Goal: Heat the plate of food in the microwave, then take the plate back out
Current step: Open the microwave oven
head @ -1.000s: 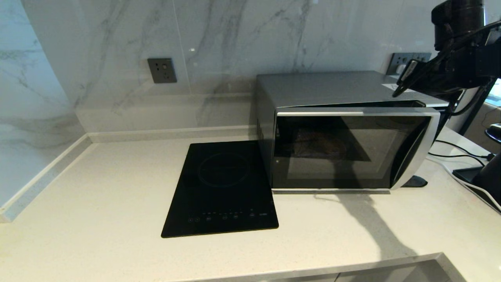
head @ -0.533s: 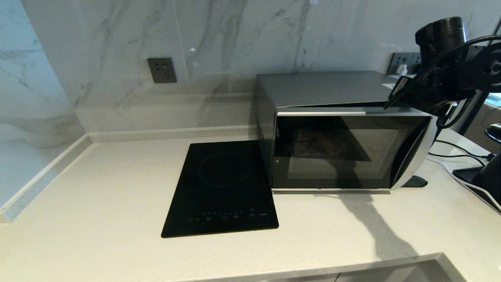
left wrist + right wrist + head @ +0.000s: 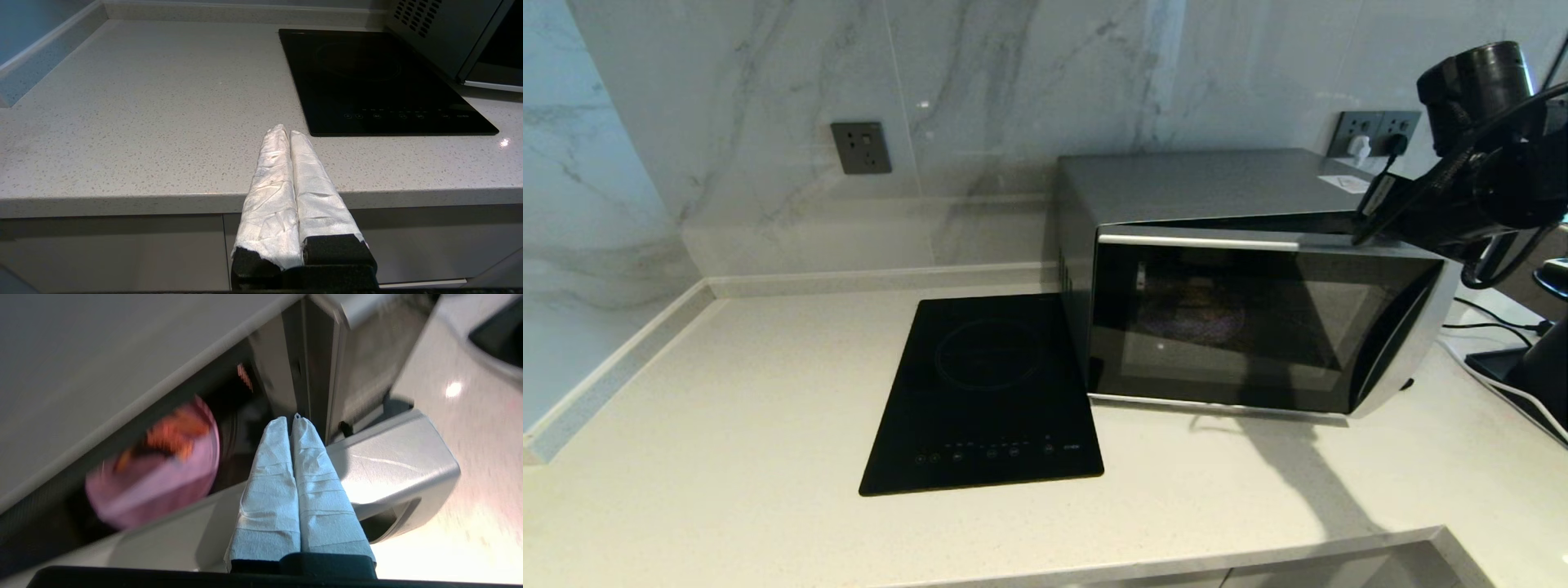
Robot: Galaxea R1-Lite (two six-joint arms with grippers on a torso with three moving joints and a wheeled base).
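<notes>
The silver microwave [image 3: 1201,184] stands at the back right of the counter, its dark glass door [image 3: 1241,327] swung a little ajar. Dimly visible through the glass is the plate of food [image 3: 1192,314]. In the right wrist view the lilac plate [image 3: 155,486] with brown and orange food shows through the gap. My right gripper [image 3: 1364,233] is shut, its wrapped fingertips [image 3: 291,420] pushed into the gap behind the door's top right edge, beside the silver handle [image 3: 392,465]. My left gripper [image 3: 286,130] is shut and empty, parked low before the counter's front edge.
A flat black induction hob [image 3: 988,392] lies left of the microwave. A wall socket [image 3: 860,147] sits on the marble backsplash, and plugged sockets [image 3: 1372,135] sit behind the microwave. Cables and a black stand [image 3: 1519,367] crowd the counter's right end.
The microwave door has swung further open at its right edge. My right gripper dropped from above the microwave's corner into the gap behind the door.
</notes>
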